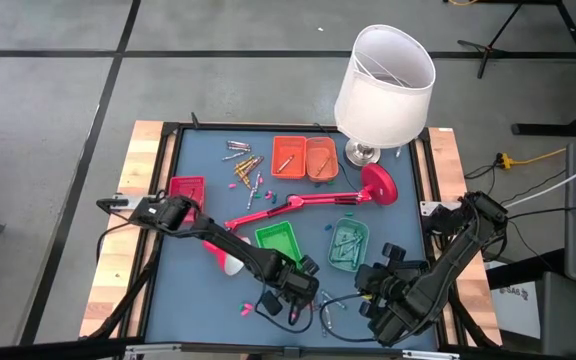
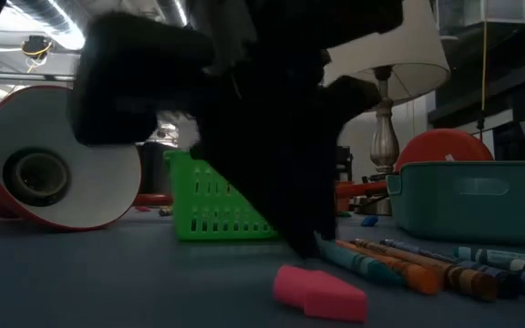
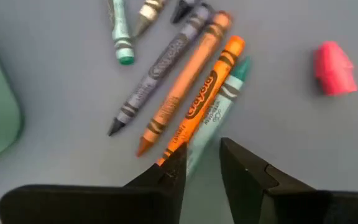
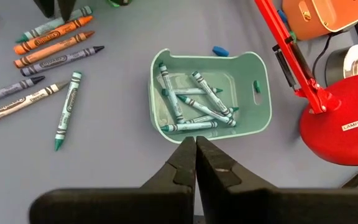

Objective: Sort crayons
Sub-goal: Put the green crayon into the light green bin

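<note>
Several crayons lie side by side on the blue mat near the table's front edge: a grey one (image 3: 153, 82), two orange ones (image 3: 199, 102) and a teal one (image 3: 224, 98). My left gripper (image 3: 202, 154) is open and slants down over them. Its fingers stand on either side of the teal crayon's near end (image 3: 197, 155), low over the mat (image 2: 322, 244). My right gripper (image 4: 196, 144) is shut and empty, hanging above the near side of the teal tray (image 4: 210, 93), which holds several teal crayons. More crayons (image 1: 243, 165) lie loose at the far left. My left gripper has one finger (image 3: 173, 165) over the tip of an orange crayon and the other (image 3: 241, 162) beyond the teal crayon's end. The fingers come from above, slanting, roughly along the crayons. Whether they touch a crayon I cannot tell.
A pink eraser (image 3: 334, 67) lies beside the crayons. Green (image 1: 276, 240), red (image 1: 186, 190) and two orange trays (image 1: 290, 155) stand on the mat. A red desk lamp (image 1: 378, 185) stretches its arm across the middle. A white-shaded lamp (image 1: 386, 70) stands at the far right.
</note>
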### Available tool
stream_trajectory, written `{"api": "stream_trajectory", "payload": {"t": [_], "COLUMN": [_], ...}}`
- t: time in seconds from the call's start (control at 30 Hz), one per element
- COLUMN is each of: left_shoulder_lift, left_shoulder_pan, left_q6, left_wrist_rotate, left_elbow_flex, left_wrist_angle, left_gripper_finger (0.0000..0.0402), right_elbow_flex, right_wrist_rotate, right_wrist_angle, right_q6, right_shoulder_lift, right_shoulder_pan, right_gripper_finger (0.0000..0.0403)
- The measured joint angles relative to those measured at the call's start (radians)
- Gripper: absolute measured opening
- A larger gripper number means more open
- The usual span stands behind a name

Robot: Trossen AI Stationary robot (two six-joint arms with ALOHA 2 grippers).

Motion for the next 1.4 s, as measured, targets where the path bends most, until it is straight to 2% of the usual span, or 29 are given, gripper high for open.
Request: {"api": "stream_trajectory", "payload": {"t": [0.23, 0.4, 0.93, 1.2, 1.4], "left_shoulder_lift": [0.004, 0.004, 0.004, 0.004, 0.009], "left_shoulder_pan": [0.008, 0.018, 0.026, 0.022, 0.007], "left_q6": [-0.001, 0.000, -0.002, -0.008, -0.009], "left_wrist_rotate": [-0.016, 0.025, 0.067, 0.068, 0.068], "left_elbow_flex": [0.001, 0.001, 0.000, 0.002, 0.066], "left_wrist_angle": [-0.007, -0.010, -0.018, -0.018, -0.026], "left_gripper_finger": [0.0082, 0.0080, 0.0017, 0.0012, 0.0012], "right_elbow_flex": [0.000, 0.000, 0.000, 0.000, 0.027], "right_wrist_rotate": [0.000, 0.000, 0.000, -0.023, -0.033], "right_wrist_angle": [0.005, 0.018, 0.031, 0.049, 0.035], "right_q6": [0.000, -0.001, -0.001, -0.002, -0.002], "right_shoulder_lift": [0.000, 0.000, 0.000, 0.001, 0.002], "right_shoulder_pan": [0.000, 0.000, 0.000, 0.001, 0.039], "right_gripper_finger": [0.0010, 0.0010, 0.0010, 0.0010, 0.0010]}}
